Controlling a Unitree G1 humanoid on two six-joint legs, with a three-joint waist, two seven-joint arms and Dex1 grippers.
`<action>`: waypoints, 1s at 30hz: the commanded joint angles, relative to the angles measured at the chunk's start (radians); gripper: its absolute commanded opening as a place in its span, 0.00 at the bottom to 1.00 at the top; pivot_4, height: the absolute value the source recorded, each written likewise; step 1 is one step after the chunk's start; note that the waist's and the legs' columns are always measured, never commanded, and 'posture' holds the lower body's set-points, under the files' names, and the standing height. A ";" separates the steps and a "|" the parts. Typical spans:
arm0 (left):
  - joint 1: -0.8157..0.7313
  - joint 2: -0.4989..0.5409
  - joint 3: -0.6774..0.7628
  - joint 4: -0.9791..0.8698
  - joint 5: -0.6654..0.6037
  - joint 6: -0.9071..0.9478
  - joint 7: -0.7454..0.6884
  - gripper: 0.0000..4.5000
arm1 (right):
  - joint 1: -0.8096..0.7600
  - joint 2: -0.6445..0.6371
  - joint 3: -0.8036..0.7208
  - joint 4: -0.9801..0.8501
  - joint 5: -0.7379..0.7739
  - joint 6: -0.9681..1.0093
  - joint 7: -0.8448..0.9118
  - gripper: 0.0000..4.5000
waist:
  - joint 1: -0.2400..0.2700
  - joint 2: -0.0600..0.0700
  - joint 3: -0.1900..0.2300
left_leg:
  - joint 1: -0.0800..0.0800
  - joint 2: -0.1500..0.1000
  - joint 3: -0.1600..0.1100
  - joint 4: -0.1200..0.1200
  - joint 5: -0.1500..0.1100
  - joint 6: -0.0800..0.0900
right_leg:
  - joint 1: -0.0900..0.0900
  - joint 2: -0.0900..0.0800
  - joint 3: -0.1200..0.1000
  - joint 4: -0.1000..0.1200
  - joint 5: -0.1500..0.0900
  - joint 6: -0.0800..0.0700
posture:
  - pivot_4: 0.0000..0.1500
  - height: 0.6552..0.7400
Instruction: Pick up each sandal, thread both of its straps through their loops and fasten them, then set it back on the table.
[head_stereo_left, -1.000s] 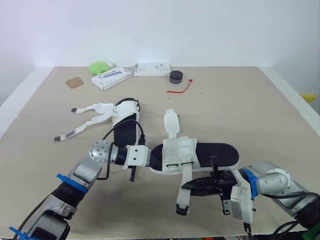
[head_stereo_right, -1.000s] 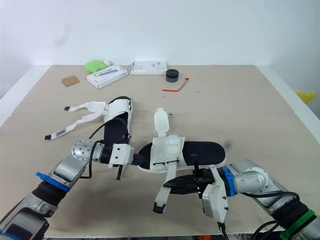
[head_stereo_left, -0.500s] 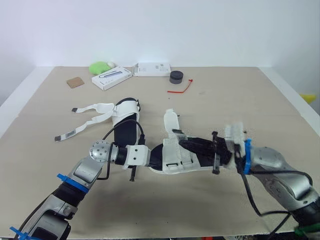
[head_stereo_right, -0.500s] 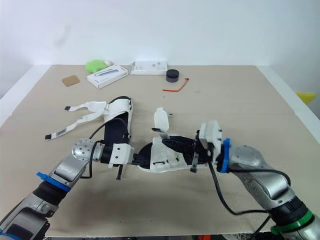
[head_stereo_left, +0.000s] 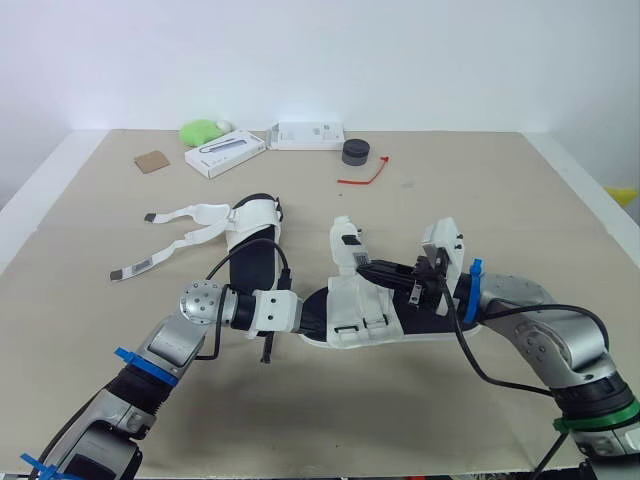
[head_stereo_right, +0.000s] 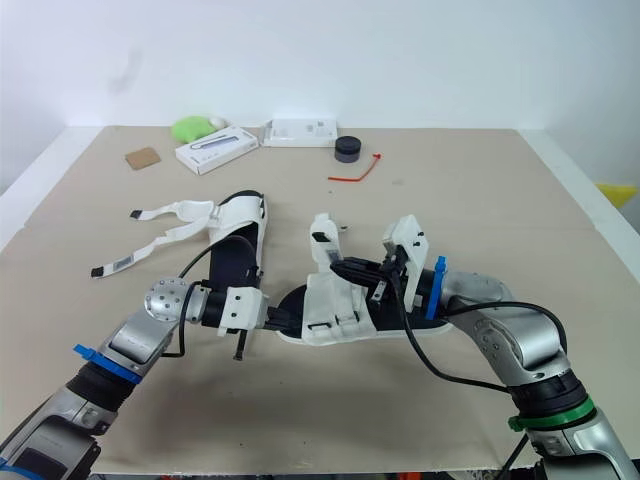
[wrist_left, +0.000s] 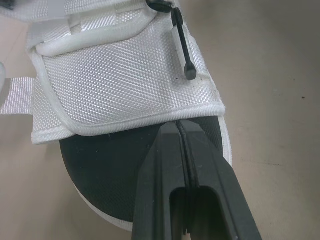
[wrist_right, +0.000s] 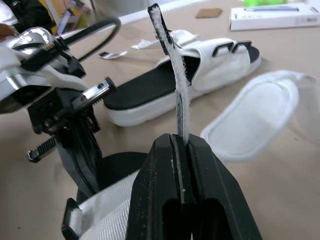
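Note:
The near sandal (head_stereo_left: 362, 312), white mesh upper on a black footbed, lies at the middle of the table. My left gripper (head_stereo_left: 305, 318) is shut on nothing, its tips resting on the footbed, seen close up in the left wrist view (wrist_left: 179, 131) beneath the white upper (wrist_left: 120, 75). My right gripper (head_stereo_left: 368, 268) reaches over the sandal from the right, shut on one of its straps (wrist_right: 176, 85), which stands up thin between the fingers. The second sandal (head_stereo_left: 250, 240) lies behind to the left, with its two straps (head_stereo_left: 185, 215) spread loose on the table.
Along the far edge lie a green lump (head_stereo_left: 203, 131), two white boxes (head_stereo_left: 223, 155) (head_stereo_left: 307, 136), a black puck (head_stereo_left: 355, 152), a red tie (head_stereo_left: 362, 178) and a cardboard scrap (head_stereo_left: 152, 162). The tan table (head_stereo_left: 520, 200) ends close in front of my arms.
My right gripper has swung from just in front of the near sandal to over it, carrying the strap from hanging down in front to above the upper. The left arm has stayed put.

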 joint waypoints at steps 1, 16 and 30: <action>0.023 0.018 -0.028 0.034 0.039 0.019 -0.009 0.00 | -0.027 0.026 -0.076 -0.001 -0.012 0.040 -0.041 0.02 | 0.000 0.000 0.000 | 0.000 0.000 0.000 0.000 0.000 0.000 | 0.000 0.000 0.000 0.000 0.000 0.000 | 1.00 1.00; 0.023 0.015 -0.030 0.030 0.039 0.021 -0.006 0.00 | -0.019 0.066 -0.126 0.021 -0.121 0.124 -0.058 0.02 | 0.000 0.000 0.000 | 0.000 0.000 0.000 0.000 0.000 0.000 | 0.000 0.001 0.000 0.000 0.000 0.001 | 1.00 1.00; 0.020 0.014 -0.035 0.035 0.039 0.014 -0.013 0.00 | -0.004 0.069 -0.168 0.026 -0.237 0.033 -0.031 0.72 | 0.000 0.000 0.000 | 0.000 0.000 0.000 0.000 0.000 0.000 | 0.000 0.001 0.000 0.000 0.000 0.001 | 1.00 1.00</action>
